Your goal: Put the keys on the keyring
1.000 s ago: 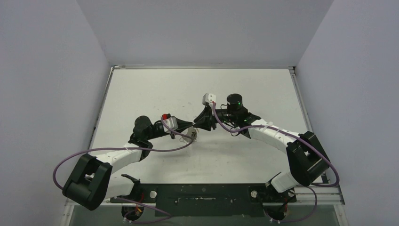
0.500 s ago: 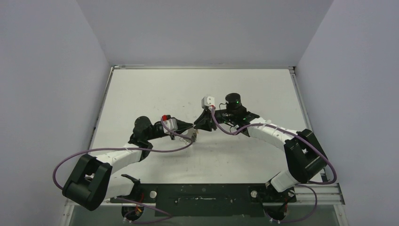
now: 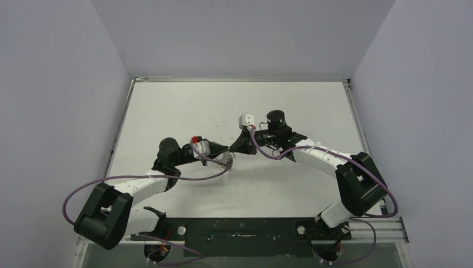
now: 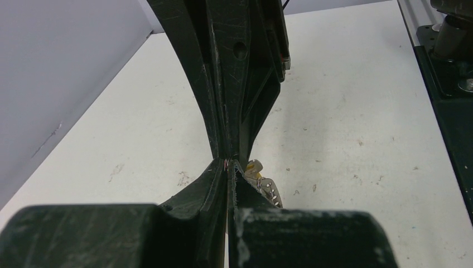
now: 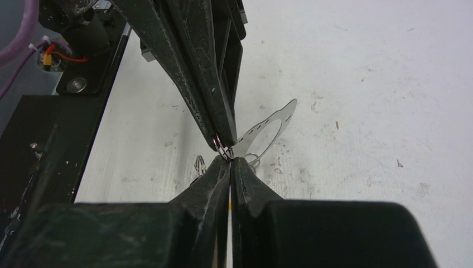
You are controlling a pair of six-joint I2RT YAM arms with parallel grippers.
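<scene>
The grippers meet tip to tip over the table (image 3: 184,106) — left gripper (image 4: 227,165) pinches the keyring (image 5: 271,124) by its small rings, right gripper (image 5: 229,160) pressed shut against them. Keys (image 4: 262,177) hang just beside the left tips.

Rt wrist cam: the keyring (image 5: 262,126) runs in behind the right gripper (image 5: 230,163) tips, so its near end is hidden. You can't tell whether that gripper or the left gripper (image 5: 221,143) has the wire.

Lft wrist cam: the yellow-headed key (image 4: 254,166), just beside the keyring, is partly tucked behind a finger. The silvery bit (image 4: 269,190) under it is too blurred to call blade or ring.

Top cam: everything at the keyring is too small for you to sort out, though mostly in view below the left tips.
</scene>
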